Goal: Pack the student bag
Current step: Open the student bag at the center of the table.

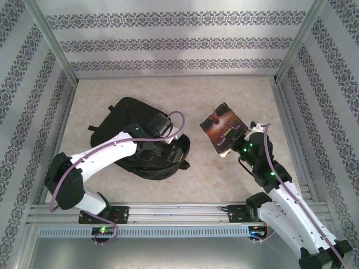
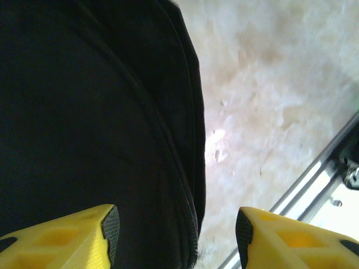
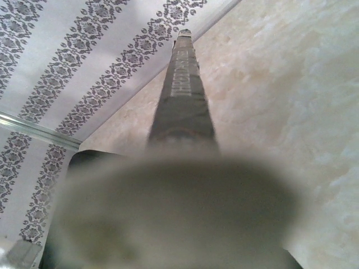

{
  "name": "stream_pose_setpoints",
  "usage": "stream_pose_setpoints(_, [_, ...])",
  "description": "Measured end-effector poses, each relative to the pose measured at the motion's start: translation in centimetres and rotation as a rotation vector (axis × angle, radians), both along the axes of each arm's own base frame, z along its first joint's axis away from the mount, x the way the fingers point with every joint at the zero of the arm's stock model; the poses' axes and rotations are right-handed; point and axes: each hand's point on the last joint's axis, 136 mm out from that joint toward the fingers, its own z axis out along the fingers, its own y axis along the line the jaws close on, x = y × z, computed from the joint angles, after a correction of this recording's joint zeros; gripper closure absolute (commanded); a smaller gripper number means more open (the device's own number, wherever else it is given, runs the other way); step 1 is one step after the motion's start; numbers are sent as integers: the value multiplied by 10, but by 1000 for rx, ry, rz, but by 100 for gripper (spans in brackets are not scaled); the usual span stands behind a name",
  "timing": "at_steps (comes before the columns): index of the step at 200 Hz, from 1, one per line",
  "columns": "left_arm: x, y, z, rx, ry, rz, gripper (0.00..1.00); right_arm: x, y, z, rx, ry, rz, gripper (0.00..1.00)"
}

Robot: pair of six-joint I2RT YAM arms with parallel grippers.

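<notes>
Nearest you, the aluminium rail (image 1: 168,213) that carries both arm bases runs just on your side of the student bag (image 1: 126,112). The bag lies flat on the pale, mottled table (image 1: 224,185). Your left gripper (image 2: 176,224) hangs over the bag's near right edge. Its yellow fingers (image 2: 84,235) stand apart and hold nothing, with black cloth under one and bare table under the other. The bag is soft, matte black fabric with a rounded shape and seam lines curving along its rim. I judge it will sag rather than stay open by itself.

Right of the bag and well apart from it, your right gripper (image 1: 238,143) is clamped on a book (image 1: 223,128), which is lifted off the table. The book is a thin, stiff slab with a dark reddish cover, and its long axis runs straight out from the jaws, slanting toward the far wall. So the bag lies to the book's left, and your left arm is the nearer one to it. The next move likely depends on carrying the book leftward into an opening, and I cannot make one out. Beyond the bag, patterned walls (image 1: 179,42) close the far side.
</notes>
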Motion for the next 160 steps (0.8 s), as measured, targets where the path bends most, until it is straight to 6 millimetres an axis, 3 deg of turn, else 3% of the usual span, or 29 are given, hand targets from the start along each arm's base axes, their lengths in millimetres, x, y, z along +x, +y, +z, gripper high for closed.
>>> stream_pose_setpoints(88, [-10, 0, -11, 23, 29, -61, 44, -5, 4, -28, 14, 83, 34, 100])
stream_pose_setpoints(129, [-10, 3, -25, 57, 48, -60, 54, -6, 4, -36, 24, 105, 32, 100])
stream_pose_setpoints(160, [-9, 4, -31, 70, 53, -59, 69, -7, 6, -35, 31, 104, 42, 100])
